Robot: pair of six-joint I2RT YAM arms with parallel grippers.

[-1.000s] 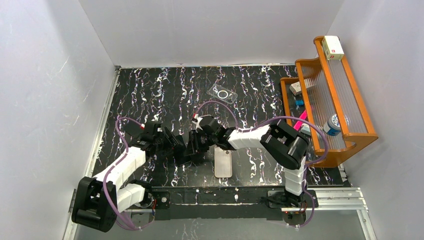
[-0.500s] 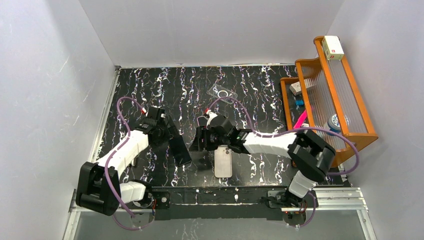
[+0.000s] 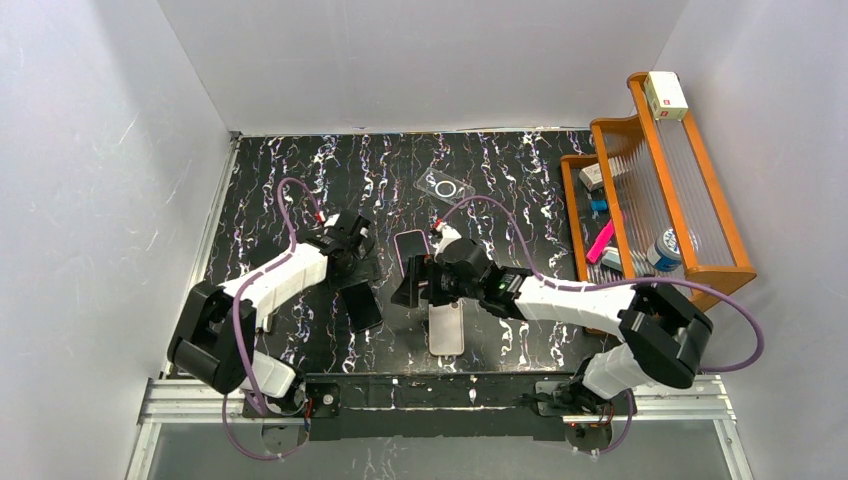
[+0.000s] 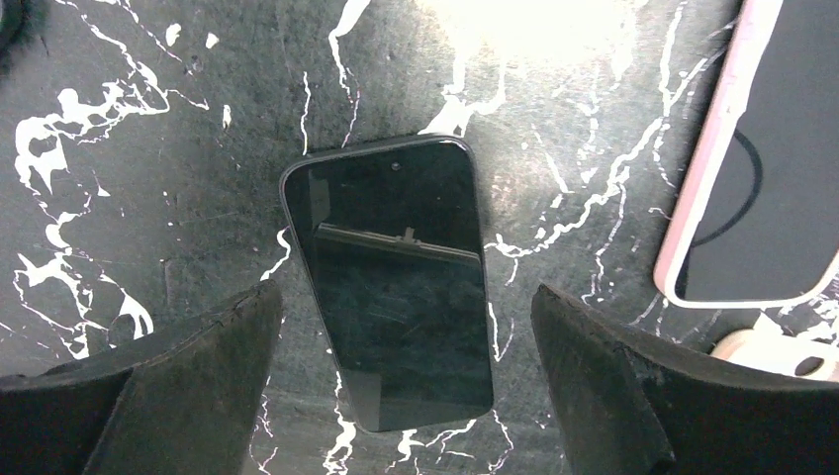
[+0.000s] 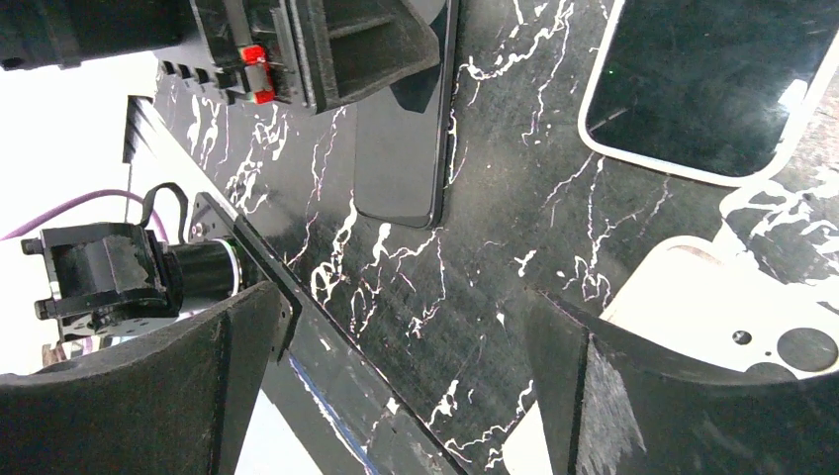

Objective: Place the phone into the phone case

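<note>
Overhead, left gripper [image 3: 352,272]: left of centre, its tips just above the black phone [image 3: 362,306], which lies screen up on the black marbled table [image 3: 280,180]. The jaw spread cannot be read from this view.
Overhead, right gripper [image 3: 415,288]: centre of frame, between the pink-rimmed phone above it and a pale phone-shaped slab [image 3: 446,328] below it.
Overhead, the two phones: near each other but apart, with the black phone to the lower left of the pink-rimmed one.
Overhead, surroundings: a clear case [image 3: 445,187] lies at upper centre. An orange wooden rack [image 3: 690,300] holding small items stands at the right edge.

Left wrist, left gripper [image 4: 401,307]: fingers [image 4: 168,386] spread wide at the lower corners, gripping nothing.
Left wrist, black phone [image 4: 396,282]: centre of frame, flat, screen up, in the gap between the two fingers.
Left wrist, pink-rimmed phone: right edge, screen up, a curved reflection on its dark screen, clear of the black phone.
Left wrist, pale phone-shaped slab [image 4: 782,351]: lower right corner, only partly in frame.

Right wrist, right gripper [image 5: 401,327]: fingers [image 5: 633,396] spread wide, with only table between them.
Right wrist, black phone [image 5: 401,148]: upper centre, its far end hidden under the left gripper [image 5: 317,49].
Right wrist, pink-rimmed phone: upper right, screen up.
Right wrist, pale phone-shaped slab [image 5: 752,332]: lower right, round holes showing, just beside one finger.
</note>
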